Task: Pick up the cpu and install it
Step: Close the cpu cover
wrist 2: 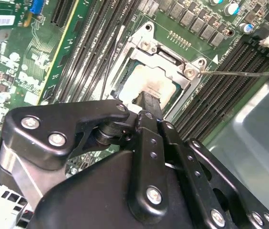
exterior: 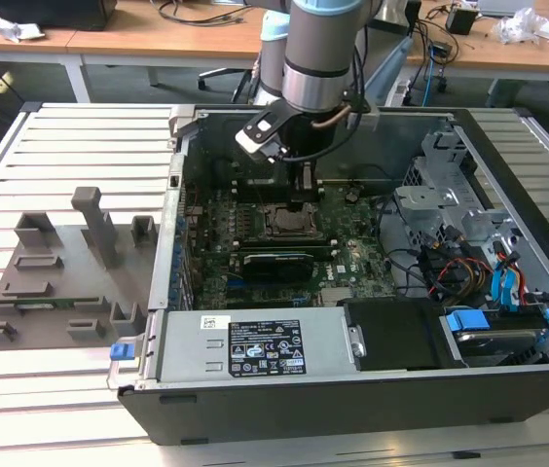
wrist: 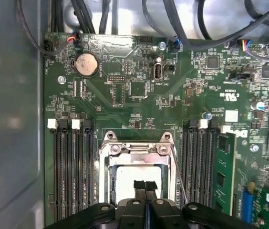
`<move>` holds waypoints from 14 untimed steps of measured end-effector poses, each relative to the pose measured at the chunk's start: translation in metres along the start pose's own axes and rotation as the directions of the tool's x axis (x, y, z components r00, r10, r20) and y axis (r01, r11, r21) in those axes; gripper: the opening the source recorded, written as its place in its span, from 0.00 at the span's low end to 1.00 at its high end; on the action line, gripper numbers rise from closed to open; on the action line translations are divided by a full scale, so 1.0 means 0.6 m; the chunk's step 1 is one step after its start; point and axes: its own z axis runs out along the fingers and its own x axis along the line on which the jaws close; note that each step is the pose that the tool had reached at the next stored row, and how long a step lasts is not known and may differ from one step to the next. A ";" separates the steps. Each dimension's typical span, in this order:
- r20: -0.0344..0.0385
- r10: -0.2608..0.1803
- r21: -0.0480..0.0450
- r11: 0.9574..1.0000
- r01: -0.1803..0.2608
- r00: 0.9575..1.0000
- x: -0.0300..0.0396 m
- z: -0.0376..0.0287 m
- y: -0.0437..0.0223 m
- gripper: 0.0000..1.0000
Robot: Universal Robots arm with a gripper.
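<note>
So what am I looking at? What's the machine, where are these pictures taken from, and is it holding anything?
That is a robot arm reaching into an open computer case lying on a slatted table. The exterior view comes from a camera off the arm. Both wrist views come from cameras riding on the arm, looking at the green circuit board. The black end effector, its grasping part, is shut, just above the cpu, the pale square chip lying in its metal socket frame. It seems to hold nothing. Grey holder blocks stand on the table at the exterior view's left.
</note>
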 end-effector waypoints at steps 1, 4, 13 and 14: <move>0.000 0.000 0.000 1.000 0.000 1.000 0.000 -0.002 0.000 0.11; 0.002 0.000 0.000 1.000 0.000 1.000 -0.001 -0.010 0.000 0.11; 0.007 0.000 0.000 1.000 0.000 1.000 -0.002 -0.030 0.000 0.11; 0.007 0.000 0.000 1.000 0.000 1.000 -0.002 -0.032 0.000 0.11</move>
